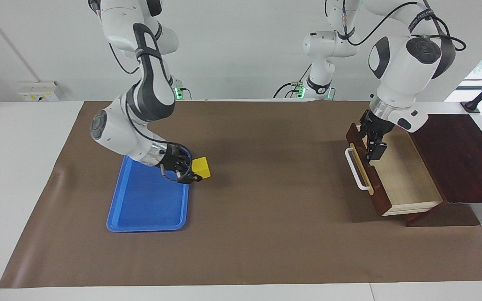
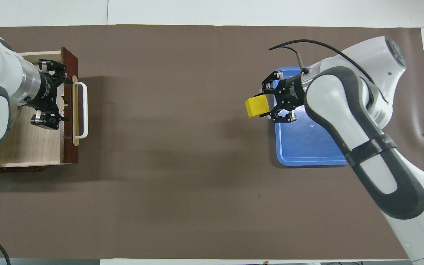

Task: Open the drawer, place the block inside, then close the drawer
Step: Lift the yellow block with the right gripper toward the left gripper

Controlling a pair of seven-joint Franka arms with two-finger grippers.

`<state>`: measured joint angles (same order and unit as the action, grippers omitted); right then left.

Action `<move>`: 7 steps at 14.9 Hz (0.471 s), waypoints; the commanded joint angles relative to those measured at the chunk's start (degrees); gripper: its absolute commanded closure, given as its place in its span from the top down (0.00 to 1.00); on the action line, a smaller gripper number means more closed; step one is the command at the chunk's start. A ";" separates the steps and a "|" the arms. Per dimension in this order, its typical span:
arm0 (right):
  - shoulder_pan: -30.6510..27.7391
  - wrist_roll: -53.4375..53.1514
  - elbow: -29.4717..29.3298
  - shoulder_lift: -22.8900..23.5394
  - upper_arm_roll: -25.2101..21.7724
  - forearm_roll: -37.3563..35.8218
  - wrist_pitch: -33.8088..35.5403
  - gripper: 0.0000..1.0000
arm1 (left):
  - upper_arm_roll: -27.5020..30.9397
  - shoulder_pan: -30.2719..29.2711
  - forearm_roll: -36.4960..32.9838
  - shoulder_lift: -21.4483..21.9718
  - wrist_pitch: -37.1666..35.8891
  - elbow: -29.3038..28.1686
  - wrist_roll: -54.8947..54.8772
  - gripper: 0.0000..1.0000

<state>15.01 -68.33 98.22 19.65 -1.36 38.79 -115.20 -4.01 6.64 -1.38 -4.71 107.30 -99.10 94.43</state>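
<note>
The small yellow block (image 1: 201, 167) (image 2: 257, 107) hangs in the air with my right gripper (image 1: 193, 171) (image 2: 268, 107) shut on it. It is past the blue tray's edge that faces the middle of the table. The dark wooden drawer (image 1: 377, 190) (image 2: 69, 147) stands pulled out at the left arm's end, its pale inside (image 1: 400, 175) (image 2: 28, 143) bare. Its white bar handle (image 1: 357, 172) (image 2: 84, 110) is free. My left gripper (image 1: 373, 146) (image 2: 63, 99) hovers open over the drawer, just inside the front panel, holding nothing.
A flat blue tray (image 1: 149, 200) (image 2: 307, 147) lies on the brown mat at the right arm's end, with nothing in it. The dark cabinet top (image 1: 454, 154) adjoins the drawer at the table's end. Brown mat (image 1: 274, 200) stretches between tray and drawer.
</note>
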 commanded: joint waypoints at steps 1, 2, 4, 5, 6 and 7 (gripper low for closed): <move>6.49 -8.01 -1.54 0.30 -0.13 -0.39 -3.09 0.00 | -0.03 3.53 0.77 0.85 1.25 -0.83 6.20 1.00; 8.00 -12.14 -2.85 0.65 -0.13 -0.39 -4.50 0.00 | 0.06 5.82 0.94 0.32 0.73 -0.48 6.82 1.00; 10.20 -17.26 -6.19 2.49 -0.13 -0.39 -5.04 0.00 | -0.03 8.46 0.86 -0.56 1.25 -0.47 14.25 1.00; 11.26 -19.45 -7.60 3.19 -0.13 -0.39 -5.21 0.00 | -0.03 9.87 0.86 -0.65 1.42 -0.74 17.60 1.00; 12.05 -22.08 -8.74 3.90 -0.13 -0.82 -6.00 0.00 | -0.03 10.84 0.94 -1.09 1.51 -0.74 19.37 1.00; 13.28 -24.81 -9.88 4.69 -0.13 -1.09 -6.61 0.00 | -0.03 11.72 1.38 -1.70 2.04 -0.65 21.13 1.00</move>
<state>27.04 -88.27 92.73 21.30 -1.33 38.76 -120.98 -4.80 16.56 -0.89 -5.57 107.90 -99.26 111.68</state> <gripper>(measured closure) 0.445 0.000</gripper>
